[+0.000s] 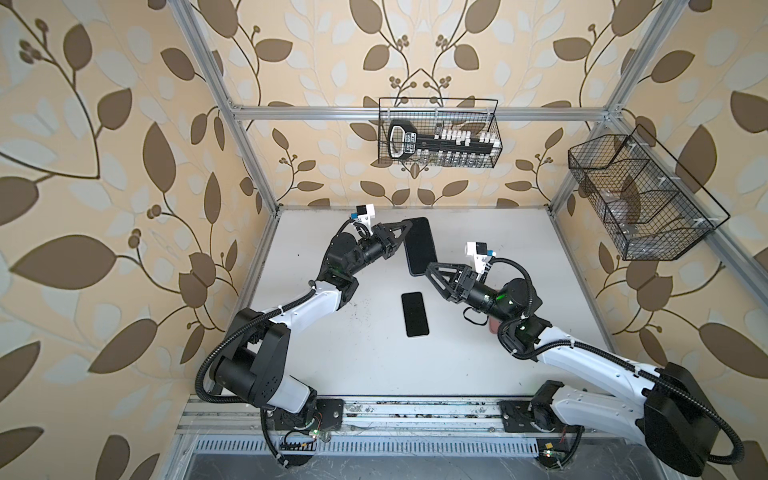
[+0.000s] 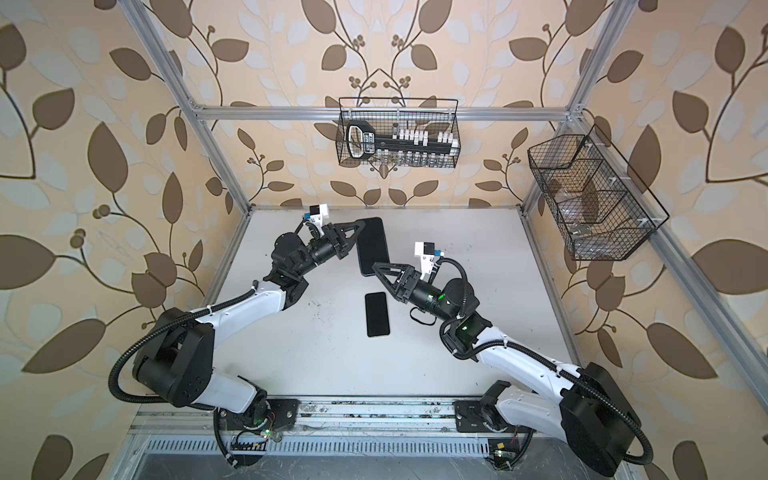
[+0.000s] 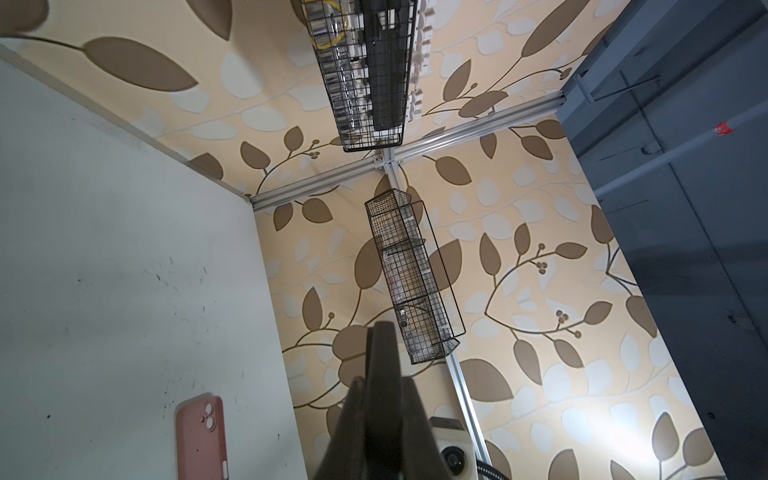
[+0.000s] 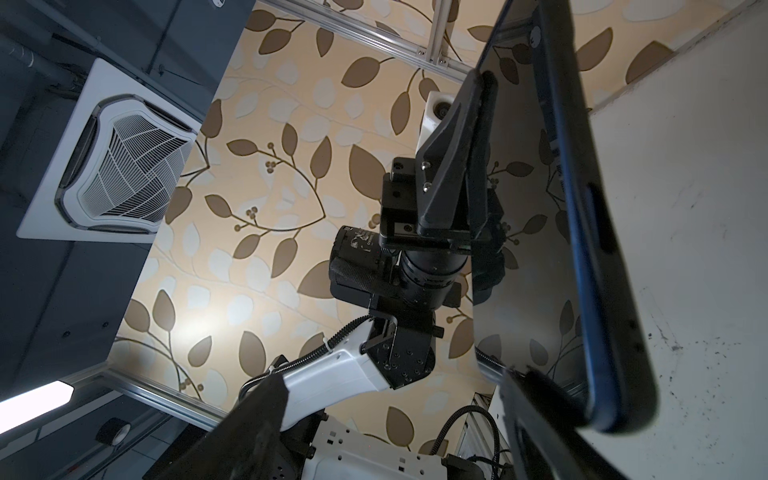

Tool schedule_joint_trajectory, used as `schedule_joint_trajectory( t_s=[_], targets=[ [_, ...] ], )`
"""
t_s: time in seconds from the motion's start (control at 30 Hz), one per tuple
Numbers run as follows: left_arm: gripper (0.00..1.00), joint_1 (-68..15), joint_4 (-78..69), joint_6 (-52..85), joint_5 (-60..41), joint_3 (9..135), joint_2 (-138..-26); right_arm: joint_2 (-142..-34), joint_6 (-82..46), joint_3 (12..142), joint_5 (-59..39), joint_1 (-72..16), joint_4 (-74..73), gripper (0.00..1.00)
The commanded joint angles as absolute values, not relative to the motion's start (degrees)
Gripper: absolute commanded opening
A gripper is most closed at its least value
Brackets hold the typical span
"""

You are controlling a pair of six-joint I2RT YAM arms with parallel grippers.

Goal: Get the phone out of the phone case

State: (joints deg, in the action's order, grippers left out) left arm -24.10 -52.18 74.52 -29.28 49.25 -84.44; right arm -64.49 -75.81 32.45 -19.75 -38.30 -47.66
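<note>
- The left arm comes up from the 7 o'clock corner of the white table [image 1: 332,353] with its elbow bent and its wrist pointing to 3 o'clock.
- The left gripper [image 1: 408,225] is clenched on one long edge of a glossy black-screened phone [image 1: 419,245]. The phone is held tilted above the table's 12 o'clock side.
- The right arm reaches from 5 o'clock towards 10 o'clock. The right gripper [image 1: 438,282] gapes wide and grasps nothing.
- A matte navy-blue phone case [image 4: 590,249] wraps the phone's rim, with a side slot and small holes at the end.
- The phone's near end sits at 11 o'clock of the right gripper, hard by one finger. Whether they touch cannot be told.
- A second flat black phone [image 1: 414,314] lies at the table's centre.
- A pink phone case [image 3: 199,436] lies flat on the table.
</note>
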Motion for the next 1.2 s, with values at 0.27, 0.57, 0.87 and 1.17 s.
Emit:
schedule_joint_trajectory(
  t_s=[0.27, 0.57, 0.87, 1.17],
  targets=[
    [0.00, -25.49, -59.98, 78.10, -28.75, 49.31, -77.85, -65.54, -76.03, 33.66, -20.39, -36.49, -48.34, 0.82],
    [0.00, -25.48, -57.13, 75.77, -29.18, 51.12, -78.41, -64.29, -76.29, 33.15, -20.49, -36.58, -47.93, 0.82],
    [0.00, -25.22, -55.93, 74.08, -30.72, 56.77, -84.63, -60.64, -74.76, 32.72, -19.39, -38.32, -44.10, 0.82],
    [0.00, -25.20, -56.44, 74.87, -31.29, 58.11, -85.72, -60.50, -74.75, 31.99, -19.41, -38.07, -44.13, 0.82]
  ],
)
